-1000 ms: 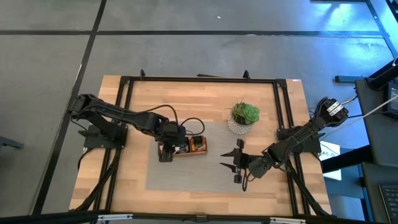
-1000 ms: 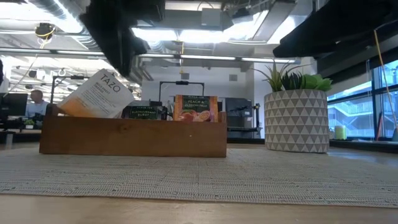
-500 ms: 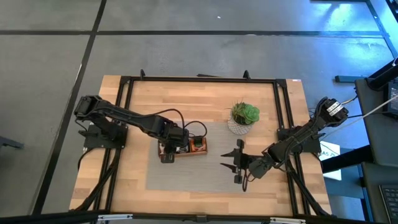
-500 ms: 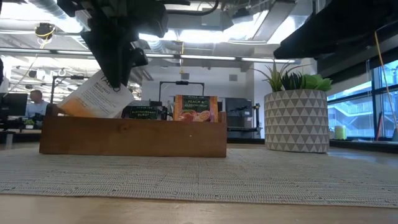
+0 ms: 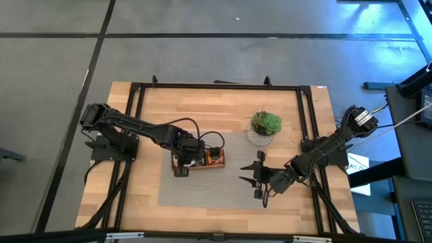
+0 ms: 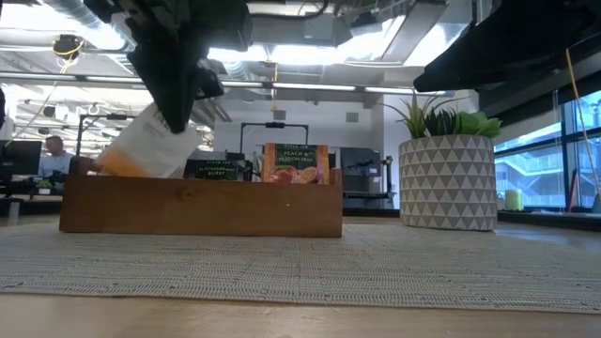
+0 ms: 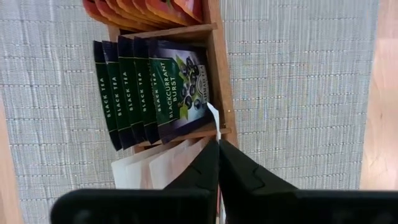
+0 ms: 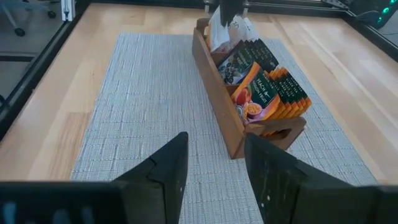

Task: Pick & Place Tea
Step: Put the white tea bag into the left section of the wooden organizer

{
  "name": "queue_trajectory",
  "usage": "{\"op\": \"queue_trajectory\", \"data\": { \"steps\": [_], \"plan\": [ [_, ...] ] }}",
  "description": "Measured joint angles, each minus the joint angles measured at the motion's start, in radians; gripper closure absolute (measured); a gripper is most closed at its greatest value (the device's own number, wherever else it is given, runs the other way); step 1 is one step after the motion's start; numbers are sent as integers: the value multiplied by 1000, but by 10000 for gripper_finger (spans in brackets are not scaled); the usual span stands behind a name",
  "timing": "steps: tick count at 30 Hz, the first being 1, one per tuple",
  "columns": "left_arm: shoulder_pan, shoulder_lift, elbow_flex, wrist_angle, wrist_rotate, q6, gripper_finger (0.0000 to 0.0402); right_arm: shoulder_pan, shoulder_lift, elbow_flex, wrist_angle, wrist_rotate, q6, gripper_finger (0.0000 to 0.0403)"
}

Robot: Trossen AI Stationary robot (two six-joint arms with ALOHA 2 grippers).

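White sachet [image 7: 214, 121] is pinched at its edge between your left gripper [image 7: 218, 144] fingers, just above the tray [image 7: 214, 65] end compartment, so lift straight up, keeping clear of the black sachets [image 7: 149, 87] beside it, while the spread right gripper [image 8: 214, 155] waits.

Open mat [image 5: 223, 185] (front), plant [image 5: 264, 127] apparently beside tray [image 5: 214, 165]

- We see the left pincer [image 5: 181, 164] near the bench's middle, its arm reaching in from the left edge, fingers pressed together.
- The right pincer [image 5: 258, 177] waits just right of the middle, fingers parted.
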Motion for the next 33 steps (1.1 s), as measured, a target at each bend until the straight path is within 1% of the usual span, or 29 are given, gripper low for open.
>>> {"op": "queue_trajectory", "data": {
  "steps": [3,6,9,11,14,16,19,23,28,33],
  "plan": [
    [0,-36,0,7,-2,-1,399,0,0,0,0,0,1,244],
    [-4,-96,0,6,-35,-28,399,0,0,0,-5,0,25,244],
    [-32,-181,-2,15,-115,-69,399,0,0,0,-21,-1,55,244],
    [-63,-240,-25,77,-174,-99,399,0,0,0,-31,-1,72,244],
    [-114,-338,-125,250,-232,-131,399,0,0,0,-33,-2,72,244],
    [-148,-400,-215,348,-265,-172,399,1,0,0,-33,-1,71,244],
    [-195,-477,-355,470,-307,-248,399,1,0,0,-32,-1,71,244],
    [-251,-563,-502,608,-384,-313,399,0,0,0,-31,-1,71,244],
    [-299,-626,-620,689,-505,-334,399,0,0,0,-30,0,72,244],
    [-313,-629,-700,717,-516,-368,399,0,0,0,-29,1,72,244]
  ]
}}
